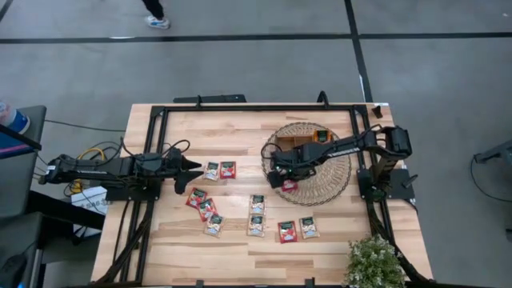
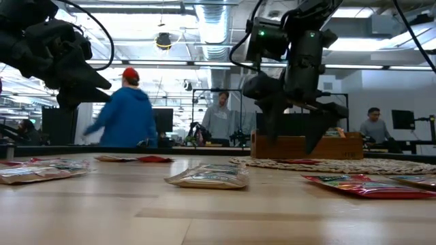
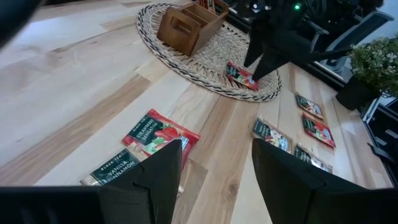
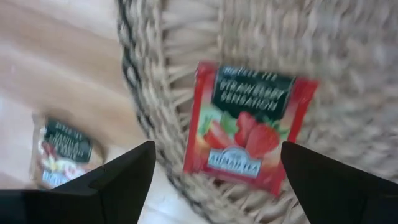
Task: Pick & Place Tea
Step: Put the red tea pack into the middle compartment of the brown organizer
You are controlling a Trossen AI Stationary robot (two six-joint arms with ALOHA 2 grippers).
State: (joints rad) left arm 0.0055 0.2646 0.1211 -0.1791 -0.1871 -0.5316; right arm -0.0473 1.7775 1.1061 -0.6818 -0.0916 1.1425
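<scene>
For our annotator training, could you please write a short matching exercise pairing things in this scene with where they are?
Things:
1. wooden tray
2. red sachet
3. left gripper
4. potted plant

Places:
A. at the table's corner
B. beside two sachets on the bare wood
C. lying flat at the wicker mat's edge, under the open right gripper
D. standing on the mat

Pairs: 1-D, 2-C, 3-B, 4-A

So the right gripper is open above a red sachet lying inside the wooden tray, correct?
Not quite. The right gripper is open above a red sachet, but it lies on the wicker mat, not inside the wooden tray. The right wrist view shows it.
</scene>
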